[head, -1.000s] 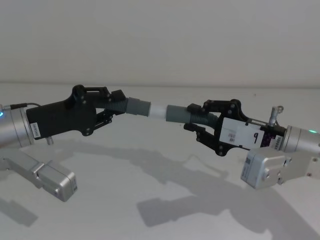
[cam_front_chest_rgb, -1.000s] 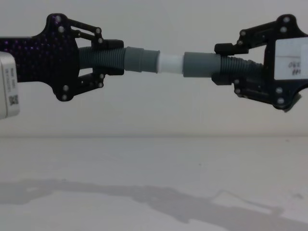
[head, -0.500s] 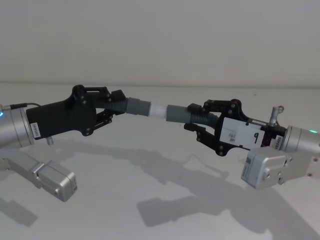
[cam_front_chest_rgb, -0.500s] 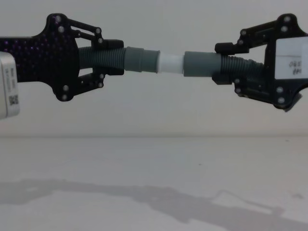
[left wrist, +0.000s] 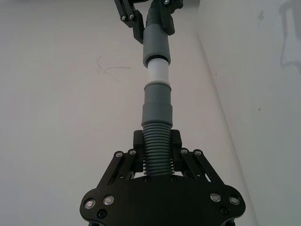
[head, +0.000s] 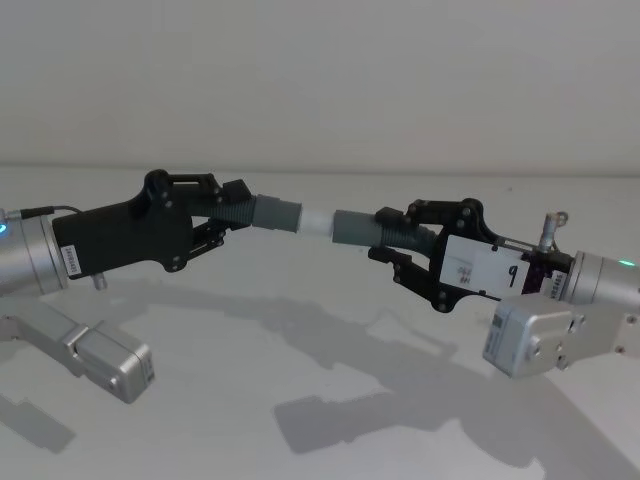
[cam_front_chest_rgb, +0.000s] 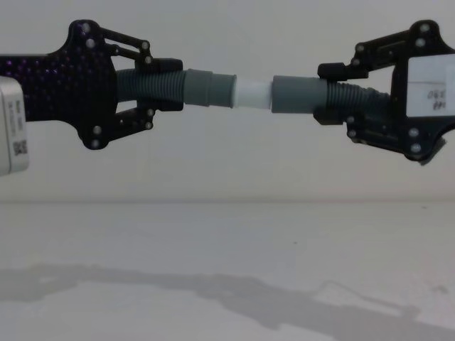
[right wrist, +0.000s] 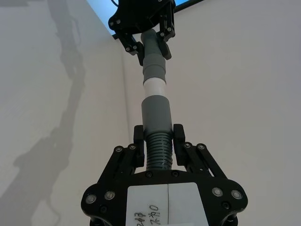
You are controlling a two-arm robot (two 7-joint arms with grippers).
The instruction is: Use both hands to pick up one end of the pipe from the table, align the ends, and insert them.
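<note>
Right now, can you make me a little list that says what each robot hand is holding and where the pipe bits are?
left gripper: shut on the left pipe piece, held up in the air
right gripper: shut on the right pipe piece, also in the air
white plug tip: on the left piece's collar, at the mouth of the open grey collar
fit: white part visible between the collars, so not fully pushed in
line-up: the two pieces look nearly in line
table: white, below both pieces

Between your left hand [cam_front_chest_rgb: 162, 85] and right hand [cam_front_chest_rgb: 328, 92] the only thing in the way is the pipe [cam_front_chest_rgb: 253, 93] they share, its white tip meeting the open collar. Below both hands you have open air above the table [cam_front_chest_rgb: 227, 270].
</note>
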